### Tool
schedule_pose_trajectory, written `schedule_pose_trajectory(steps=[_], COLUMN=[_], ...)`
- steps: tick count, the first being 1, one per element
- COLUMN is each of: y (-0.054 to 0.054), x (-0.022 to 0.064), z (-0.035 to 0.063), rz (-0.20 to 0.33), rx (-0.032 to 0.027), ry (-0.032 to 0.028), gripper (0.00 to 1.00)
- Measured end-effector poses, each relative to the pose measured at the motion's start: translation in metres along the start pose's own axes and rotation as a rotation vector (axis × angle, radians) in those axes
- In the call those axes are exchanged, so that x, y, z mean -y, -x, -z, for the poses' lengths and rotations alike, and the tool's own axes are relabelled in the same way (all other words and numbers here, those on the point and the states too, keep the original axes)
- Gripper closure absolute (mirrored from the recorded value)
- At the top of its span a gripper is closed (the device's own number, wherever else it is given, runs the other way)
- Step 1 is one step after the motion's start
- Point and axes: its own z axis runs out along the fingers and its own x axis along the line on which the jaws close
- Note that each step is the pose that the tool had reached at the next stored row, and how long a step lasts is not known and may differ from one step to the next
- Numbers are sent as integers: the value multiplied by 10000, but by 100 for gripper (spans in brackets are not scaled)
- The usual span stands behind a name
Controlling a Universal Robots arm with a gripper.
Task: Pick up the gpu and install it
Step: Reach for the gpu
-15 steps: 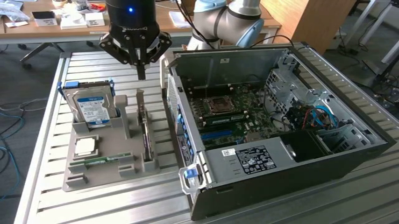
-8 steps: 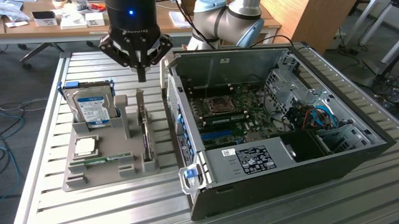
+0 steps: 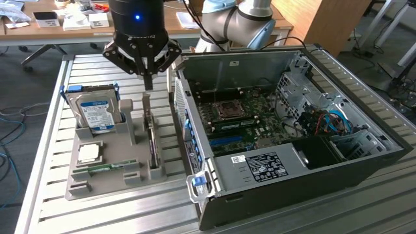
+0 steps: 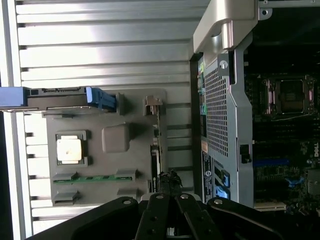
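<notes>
The gpu [image 3: 151, 134] stands on edge in a slot of the grey holder [image 3: 110, 183], its silver bracket end toward the back of the table. My gripper [image 3: 148, 84] hangs well above the card, toward its front end, fingers shut together with nothing between them. In the wrist view the gpu [image 4: 155, 150] appears edge-on as a thin dark strip, and my gripper [image 4: 170, 181] sits just over its near end. To the exterior view's right of the holder, the open computer case [image 3: 364, 161] lies on its side with the motherboard [image 3: 240, 117] exposed.
The holder also carries a silver hard drive [image 3: 97, 113] with a blue-white label, a CPU [image 3: 89, 153] and a green memory stick [image 3: 104, 168]. The case's side wall [image 3: 185, 122] stands close beside the card. A cluttered desk [image 3: 65, 22] is behind the slatted table [image 3: 46, 146].
</notes>
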Motion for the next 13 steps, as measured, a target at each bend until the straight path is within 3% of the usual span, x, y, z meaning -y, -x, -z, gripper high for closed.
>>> schedule_pose_trajectory(steps=[13], y=[11], x=[181], z=[1], rz=[0], rx=[0], ry=[-7], gripper=[89])
